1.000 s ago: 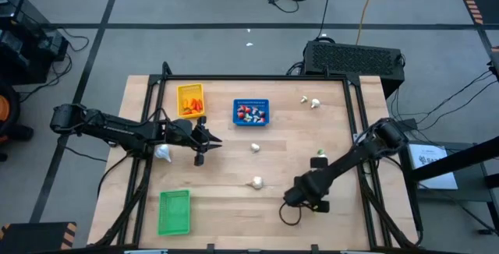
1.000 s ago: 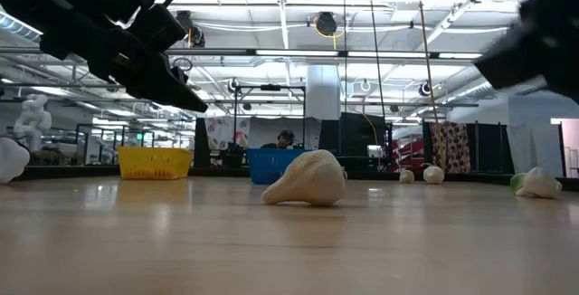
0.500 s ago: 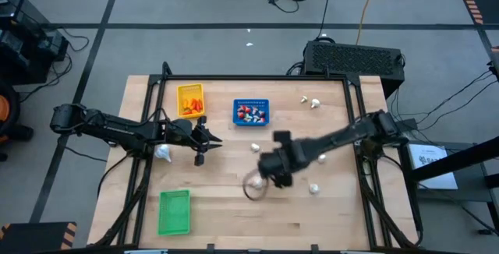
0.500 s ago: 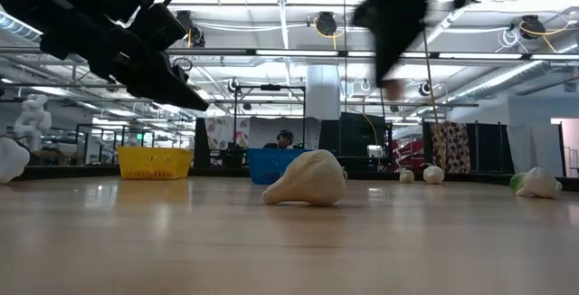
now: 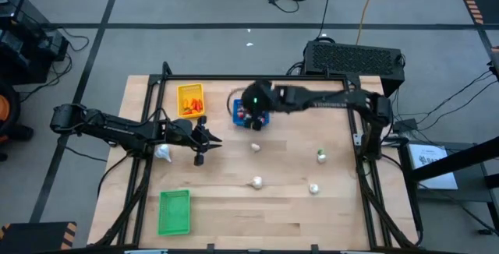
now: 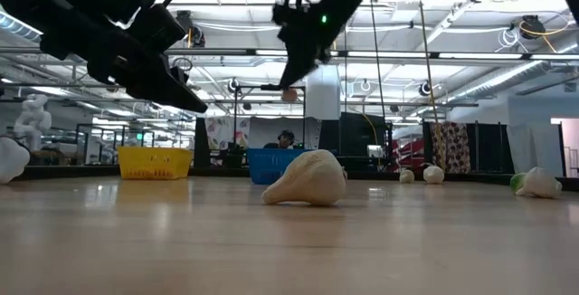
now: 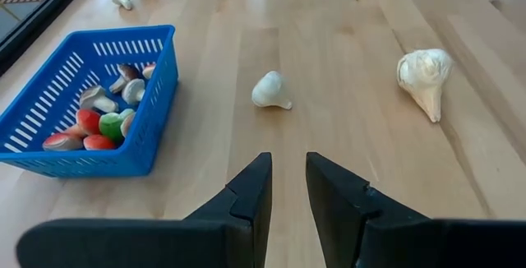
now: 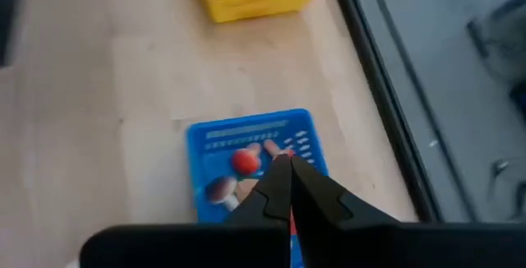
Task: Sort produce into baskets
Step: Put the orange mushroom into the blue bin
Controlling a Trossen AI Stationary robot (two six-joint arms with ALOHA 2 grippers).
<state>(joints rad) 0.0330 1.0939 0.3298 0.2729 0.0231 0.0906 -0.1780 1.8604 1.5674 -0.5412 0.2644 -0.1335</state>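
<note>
My right gripper hangs over the blue basket at the table's far middle, shut on a small pinkish piece. The basket holds red-and-white pieces. The yellow basket with orange pieces stands left of it, and the green basket stands near left. My left gripper hovers left of centre, open by a narrow gap and empty. Whitish garlic bulbs lie on their sides on the wood at the centre and nearer. My right gripper pinches the small pinkish piece between its two fingertips. The fingers point down from above. The piece is lifted clear, well above the blue basket's rim.
More bulbs lie right of centre and at the far right. One white bulb lies beside my left arm. Black rails run along the table's left and right sides. Bare wood shows at the near middle.
My right gripper has swung from the table's near right, across the middle, toward the far edge and now stands over the blue basket. It has stayed shut on the small piece. My left arm has kept still.
</note>
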